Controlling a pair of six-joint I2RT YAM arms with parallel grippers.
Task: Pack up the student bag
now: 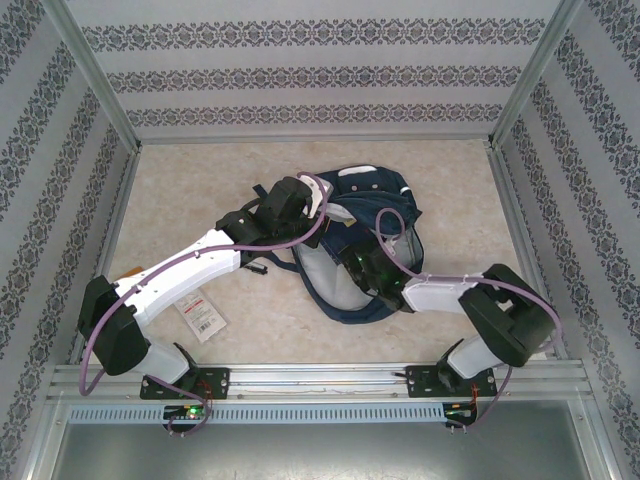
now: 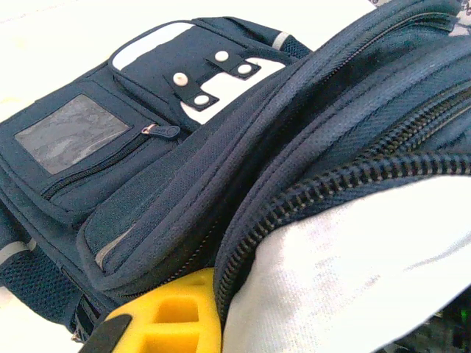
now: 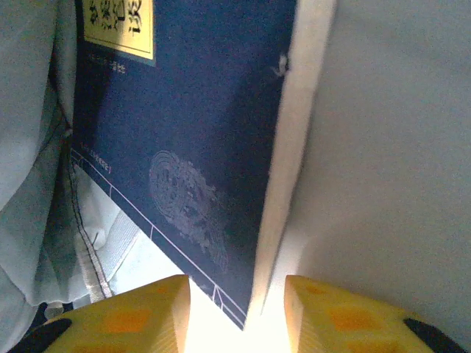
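The student bag (image 1: pixel 385 198), dark navy with white patches, lies in the middle of the table with its main compartment open toward the arms. My left gripper (image 1: pixel 316 206) is shut on the bag's zipper rim (image 2: pixel 243 243) at the left side of the opening, and one yellow finger (image 2: pixel 173 312) shows beside the white lining (image 2: pixel 346 265). My right gripper (image 1: pixel 363 263) is inside the opening. Its jaws (image 3: pixel 237 312) stand open. A flat navy book (image 3: pixel 191 132) stands on edge just ahead of them, its corner in the gap and touching neither finger.
A small red and white card (image 1: pixel 202 316) lies on the table near the left arm. Patterned walls with metal posts (image 1: pixel 95 75) enclose the table. The bag's front pockets (image 2: pixel 81 140) face the left wrist.
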